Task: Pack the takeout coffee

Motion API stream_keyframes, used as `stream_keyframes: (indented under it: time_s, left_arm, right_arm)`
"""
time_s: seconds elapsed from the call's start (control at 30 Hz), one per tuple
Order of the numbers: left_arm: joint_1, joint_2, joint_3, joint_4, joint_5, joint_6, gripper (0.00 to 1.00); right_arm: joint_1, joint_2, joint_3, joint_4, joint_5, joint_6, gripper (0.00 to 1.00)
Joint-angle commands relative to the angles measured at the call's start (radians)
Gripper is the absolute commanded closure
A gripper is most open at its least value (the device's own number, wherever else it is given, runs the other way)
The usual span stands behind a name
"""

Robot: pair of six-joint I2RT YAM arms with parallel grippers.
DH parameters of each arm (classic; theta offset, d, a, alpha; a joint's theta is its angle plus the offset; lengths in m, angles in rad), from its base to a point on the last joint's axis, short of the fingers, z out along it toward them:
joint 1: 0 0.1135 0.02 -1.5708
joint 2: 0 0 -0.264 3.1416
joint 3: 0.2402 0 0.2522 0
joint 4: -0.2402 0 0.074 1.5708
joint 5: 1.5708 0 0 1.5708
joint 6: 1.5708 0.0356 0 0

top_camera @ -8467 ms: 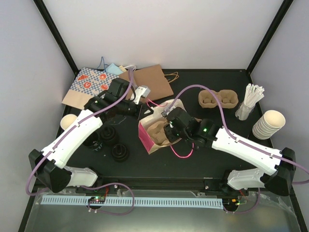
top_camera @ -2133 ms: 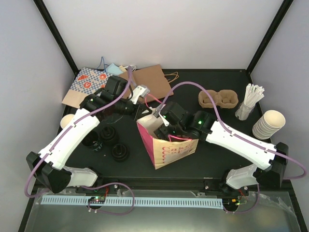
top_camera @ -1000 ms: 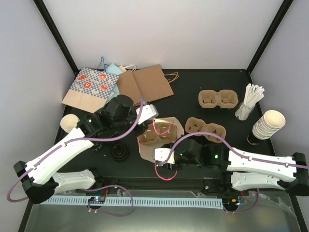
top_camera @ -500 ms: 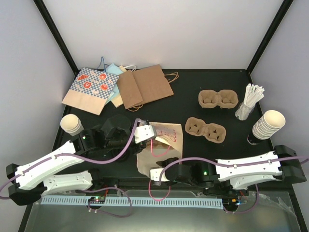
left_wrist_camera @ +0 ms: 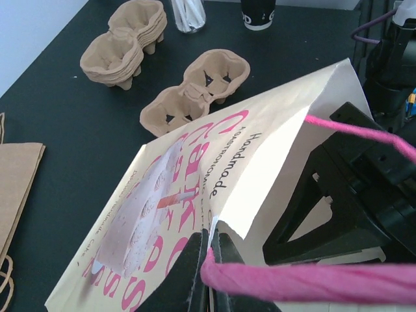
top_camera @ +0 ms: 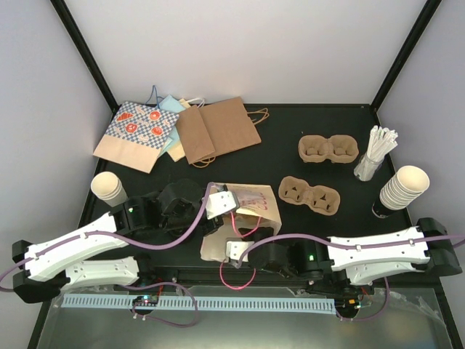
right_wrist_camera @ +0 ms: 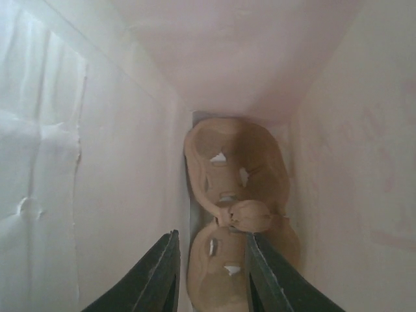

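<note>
Cream paper walls close in on both sides of your right hand (right_wrist_camera: 209, 270), which is inside the printed bag (top_camera: 256, 202) with its fingers apart and nothing between them. Dead ahead of it, deep at the bag's far end, lies the pulp carrier (right_wrist_camera: 231, 175), and its wells look empty. The carrier's long axis runs straight away from the hand, near well first. Its centre grip sits a little right of the line between the fingers. That alignment is what your next move turns on, I'd judge: go in along the axis, not across it.

Your left hand (left_wrist_camera: 211, 237) is clenched on the bag's rim beside the pink handle (left_wrist_camera: 312, 283), holding the mouth up (so it's busy, which leaves the right one as the nearer and the only free one).

As for the takeout coffee itself, no capped cup shows in any view. Your left arm lies across the front-left part of the desk (top_camera: 349, 236), and cups could be hidden under it — I cannot tell.

Surface and room — the bag lies tipped near the middle of the desk's front edge, mouth toward that edge. It is thin paper, likely to crumple or slide on the matte black top if pushed. A spare carrier (top_camera: 310, 195) sits just right of the bag, apart from it.
</note>
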Motion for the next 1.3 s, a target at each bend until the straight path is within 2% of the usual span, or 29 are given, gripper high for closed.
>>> stream_keyframes:
  time_s: [0.0, 0.23, 0.33, 0.47, 0.87, 1.27]
  left_arm:
    - [-0.012, 0.017, 0.040, 0.022, -0.013, -0.053, 0.97]
    - [-0.013, 0.019, 0.037, 0.032, -0.018, -0.060, 0.97]
    - [-0.014, 0.011, 0.033, 0.035, -0.015, -0.060, 0.97]
    - [-0.013, 0.005, 0.032, 0.034, -0.007, -0.053, 0.97]
    - [-0.018, -0.005, 0.025, 0.042, 0.004, -0.045, 0.98]
    - [-0.031, 0.015, 0.014, 0.052, 0.004, -0.038, 0.98]
  right_arm:
    - [-0.006, 0.035, 0.067, -0.034, 0.088, -0.018, 0.70]
    - [-0.007, 0.127, 0.157, -0.077, 0.074, -0.036, 0.73]
    - [-0.016, 0.139, 0.138, -0.052, 0.068, -0.052, 0.81]
    - [-0.046, 0.146, 0.134, -0.060, 0.057, -0.059, 0.98]
    - [-0.102, 0.214, 0.130, -0.112, 0.044, -0.086, 0.99]
    - [-0.111, 0.175, 0.260, -0.201, 0.012, -0.110, 0.99]
